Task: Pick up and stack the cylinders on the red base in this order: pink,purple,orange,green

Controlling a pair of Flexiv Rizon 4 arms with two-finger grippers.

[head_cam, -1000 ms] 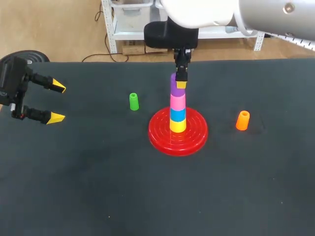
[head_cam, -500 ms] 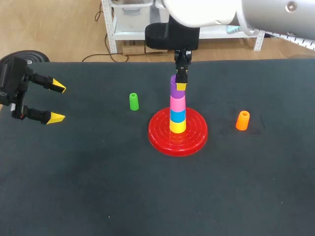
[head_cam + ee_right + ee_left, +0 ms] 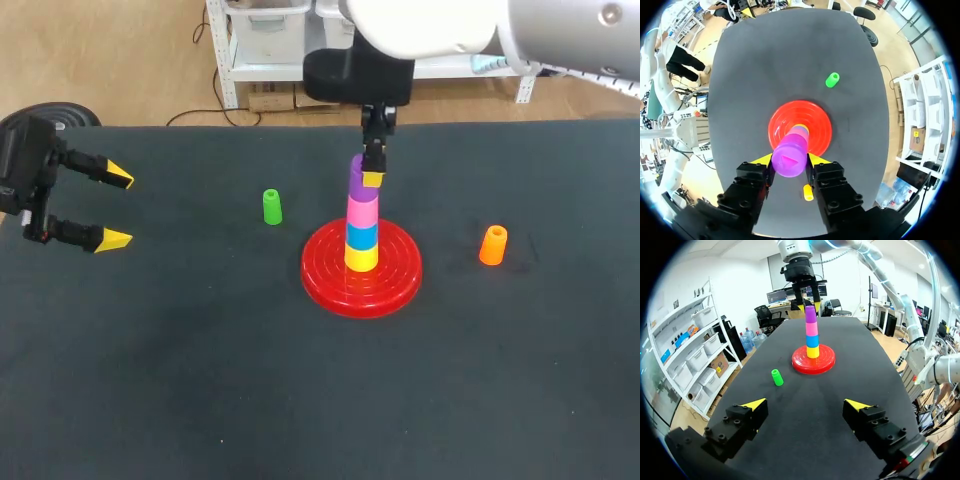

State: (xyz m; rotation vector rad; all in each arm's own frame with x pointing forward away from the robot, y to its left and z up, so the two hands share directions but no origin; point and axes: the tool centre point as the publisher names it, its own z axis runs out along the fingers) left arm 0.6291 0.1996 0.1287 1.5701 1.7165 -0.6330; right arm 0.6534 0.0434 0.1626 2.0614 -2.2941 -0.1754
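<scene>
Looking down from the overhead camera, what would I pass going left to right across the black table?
Left arm's fingers → green cylinder → red base → orange cylinder.

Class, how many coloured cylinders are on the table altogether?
6. Stacked on the red ridged base, bottom to top: yellow plastic cylinder, blue cylinder, pink cylinder, purple cylinder. The green cylinder sits on the base's left, the orange cylinder on its right. None seems hidden.

table (image 3: pixel 200 380): black | yellow cylinder (image 3: pixel 361 257): beneath blue cylinder (image 3: pixel 361 236), touching
</scene>
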